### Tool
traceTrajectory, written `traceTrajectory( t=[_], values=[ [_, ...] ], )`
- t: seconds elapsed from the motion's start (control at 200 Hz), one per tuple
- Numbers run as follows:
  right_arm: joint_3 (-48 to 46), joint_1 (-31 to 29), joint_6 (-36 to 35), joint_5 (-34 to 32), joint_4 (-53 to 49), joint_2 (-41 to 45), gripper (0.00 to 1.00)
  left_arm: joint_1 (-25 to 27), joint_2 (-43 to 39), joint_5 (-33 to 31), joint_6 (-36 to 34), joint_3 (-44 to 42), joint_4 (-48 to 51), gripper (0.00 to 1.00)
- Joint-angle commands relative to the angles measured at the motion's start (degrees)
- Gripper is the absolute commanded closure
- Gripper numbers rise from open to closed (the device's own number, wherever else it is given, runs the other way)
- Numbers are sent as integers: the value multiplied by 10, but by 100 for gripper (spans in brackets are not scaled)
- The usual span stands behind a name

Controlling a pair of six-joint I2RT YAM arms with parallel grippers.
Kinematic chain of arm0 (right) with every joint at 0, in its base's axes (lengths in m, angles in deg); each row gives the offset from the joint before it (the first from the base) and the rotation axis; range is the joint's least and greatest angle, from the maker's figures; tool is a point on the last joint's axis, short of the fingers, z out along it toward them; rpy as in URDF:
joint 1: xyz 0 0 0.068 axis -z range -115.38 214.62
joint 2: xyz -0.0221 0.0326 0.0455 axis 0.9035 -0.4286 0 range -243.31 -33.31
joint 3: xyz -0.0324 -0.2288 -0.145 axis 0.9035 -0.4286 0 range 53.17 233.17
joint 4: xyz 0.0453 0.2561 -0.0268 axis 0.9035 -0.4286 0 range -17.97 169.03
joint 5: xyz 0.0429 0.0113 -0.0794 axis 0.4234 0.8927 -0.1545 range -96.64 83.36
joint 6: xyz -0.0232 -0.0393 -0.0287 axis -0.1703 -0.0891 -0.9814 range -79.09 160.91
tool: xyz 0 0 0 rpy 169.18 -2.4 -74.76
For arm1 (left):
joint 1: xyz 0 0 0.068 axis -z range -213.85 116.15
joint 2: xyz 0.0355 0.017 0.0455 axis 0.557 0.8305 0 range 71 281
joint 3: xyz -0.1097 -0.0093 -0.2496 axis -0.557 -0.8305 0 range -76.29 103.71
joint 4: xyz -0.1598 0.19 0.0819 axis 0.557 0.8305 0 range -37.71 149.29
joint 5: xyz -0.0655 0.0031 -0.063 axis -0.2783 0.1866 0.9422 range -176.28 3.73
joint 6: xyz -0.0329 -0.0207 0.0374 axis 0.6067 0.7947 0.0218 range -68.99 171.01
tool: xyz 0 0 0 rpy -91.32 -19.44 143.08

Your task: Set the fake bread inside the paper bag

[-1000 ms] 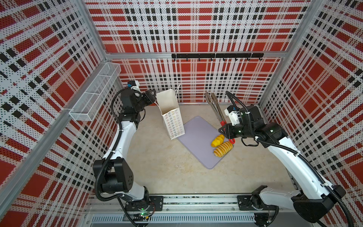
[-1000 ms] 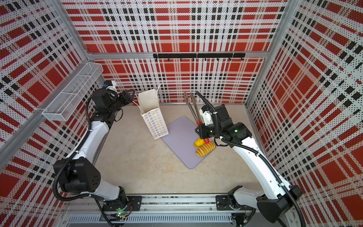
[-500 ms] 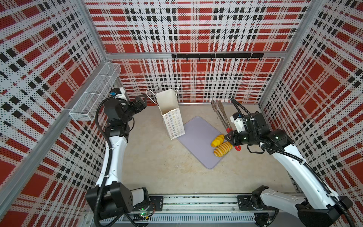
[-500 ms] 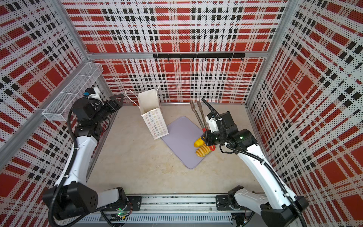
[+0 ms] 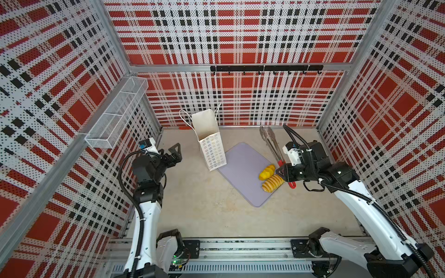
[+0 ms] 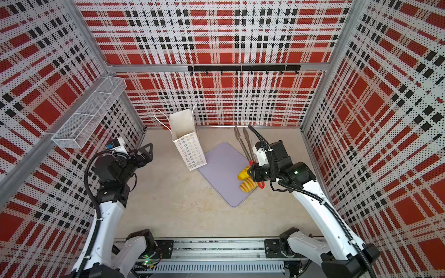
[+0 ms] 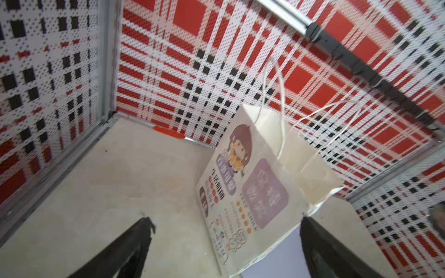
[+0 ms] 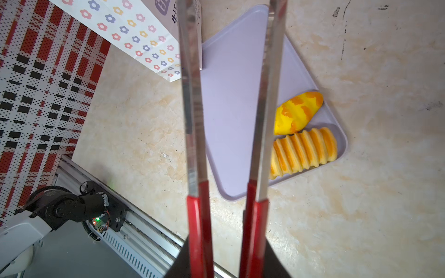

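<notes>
Two pieces of fake bread lie side by side in one corner of a lilac tray (image 5: 240, 168), directly under the tip of the right gripper (image 5: 283, 172): a scored oval bun (image 5: 266, 172) and a ridged loaf (image 5: 272, 183), touching each other. The right wrist view shows what the top views do not: the tray's raised rim (image 8: 342, 134), the orange scoring on the bun (image 8: 298, 113) and each ridge of the loaf (image 8: 303, 150). There one end of each bread is hidden behind a metal arm of the tongs (image 8: 192, 120).

The right gripper is clamped on the tongs' red handles. The two blades stand apart and reach out ahead of it; their tips are cut off in the wrist view but show in both top views (image 6: 243, 142).

The paper bag (image 5: 209, 142) stands upright off the tray's far corner, between the two grippers, with its mouth open. Both top views look in on a white inner wall only; its bottom is hidden, so its contents cannot be told. Only the left wrist view, which is blurred, shows its broad face (image 7: 252, 192) with a cartoon girl and purple panels.

The left gripper (image 5: 169, 152) is spread wide, holds nothing and points at the bag from well apart.
</notes>
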Motion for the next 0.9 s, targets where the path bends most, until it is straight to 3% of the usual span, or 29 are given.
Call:
traceTrajectory(
  t=[0.0, 0.13, 0.241, 0.431, 0.576, 0.892],
  values=[
    [-16, 9, -9, 2, 18, 12, 72, 47, -24, -89, -66, -34, -77, 2],
    [-49, 18, -10, 6, 21, 20, 72, 107, -21, -143, -99, -64, -123, 2],
    [-71, 31, -14, 11, 11, 28, 72, 127, -3, -136, -95, -74, -151, 2],
    [-99, 37, -8, 17, -32, 48, 71, 145, 22, -25, -107, -78, -152, 1],
    [-118, 38, 9, 18, -65, 64, 71, 162, 27, 66, -124, -62, -94, 0],
    [-135, 37, 50, 19, -117, 66, 71, 185, -16, 149, -156, -60, 1, 0]
  ],
)
